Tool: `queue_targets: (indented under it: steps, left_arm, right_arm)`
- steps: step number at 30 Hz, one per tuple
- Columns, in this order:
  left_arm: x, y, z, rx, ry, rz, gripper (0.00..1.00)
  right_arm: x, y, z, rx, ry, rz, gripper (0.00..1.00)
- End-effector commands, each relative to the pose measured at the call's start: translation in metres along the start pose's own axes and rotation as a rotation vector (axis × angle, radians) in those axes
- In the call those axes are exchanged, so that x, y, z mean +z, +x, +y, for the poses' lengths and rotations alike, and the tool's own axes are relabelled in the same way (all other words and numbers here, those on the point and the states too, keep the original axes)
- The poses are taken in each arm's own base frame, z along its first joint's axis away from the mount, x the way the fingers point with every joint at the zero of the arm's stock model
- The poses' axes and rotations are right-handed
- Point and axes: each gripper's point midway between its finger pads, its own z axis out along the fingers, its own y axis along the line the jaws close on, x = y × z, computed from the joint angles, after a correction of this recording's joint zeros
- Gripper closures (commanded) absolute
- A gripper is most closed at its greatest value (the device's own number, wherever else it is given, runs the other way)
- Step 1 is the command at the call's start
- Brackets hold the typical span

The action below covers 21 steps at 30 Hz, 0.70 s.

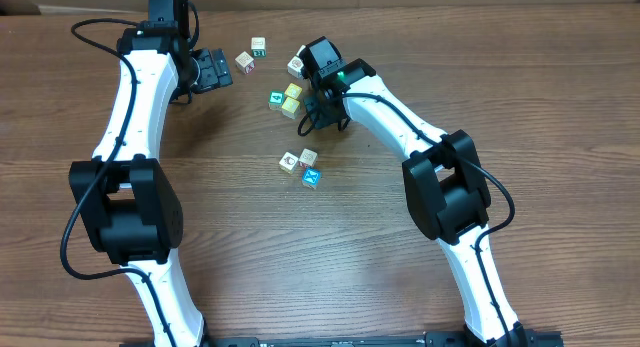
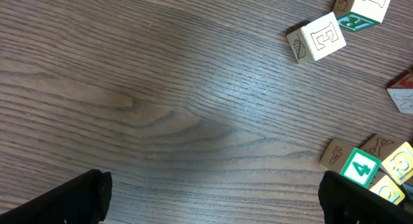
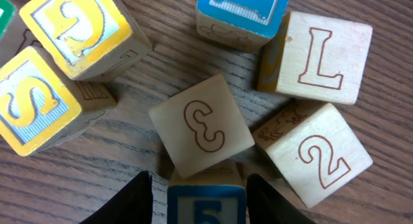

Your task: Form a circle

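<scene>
The circle (image 1: 308, 158) is a loose bunch of three small cubes, two white-faced and one cyan (image 1: 311, 177), with no ring shape, lying at mid-table. My right gripper (image 1: 320, 105) is farther back, down among the scattered cubes. In the right wrist view it (image 3: 199, 179) is part open around a blue cube marked 5 (image 3: 206, 204), one black finger close on each side. A white cube marked 3 (image 3: 200, 124) presses against that cube's far side. My left gripper (image 1: 212, 71) is open over bare wood at the back left, its fingers (image 2: 90, 195) far apart with nothing between them.
Yellow cubes G (image 3: 80, 27) and S (image 3: 35, 104) lie left of the right gripper. White cubes L (image 3: 322, 56) and 2 (image 3: 316, 156) lie to its right, and a blue cube (image 3: 242, 14) lies ahead. More loose cubes (image 1: 258, 46) (image 1: 245, 60) (image 1: 297, 65) sit at the back.
</scene>
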Motion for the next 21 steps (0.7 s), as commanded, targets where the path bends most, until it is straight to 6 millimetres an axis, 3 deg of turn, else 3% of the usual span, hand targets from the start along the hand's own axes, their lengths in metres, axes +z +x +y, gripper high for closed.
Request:
queue_targets:
  steps: [1, 14, 18, 21]
  left_arm:
    - [-0.003, -0.006, -0.002, -0.011, 0.012, -0.014, 0.00]
    - [-0.003, -0.006, -0.002, -0.011, 0.012, -0.014, 0.00]
    - [-0.003, -0.006, -0.002, -0.011, 0.012, -0.014, 0.00]
    - [-0.003, -0.006, -0.002, -0.011, 0.012, -0.014, 0.00]
  right_arm:
    - [-0.045, -0.034, 0.004, 0.007, -0.017, -0.118, 0.56]
    - [-0.046, -0.030, 0.003, 0.006, -0.016, -0.100, 0.63]
    - [-0.045, -0.027, 0.003, 0.005, -0.014, -0.086, 0.55]
    - [-0.044, -0.025, 0.003, 0.004, -0.014, -0.081, 0.55]
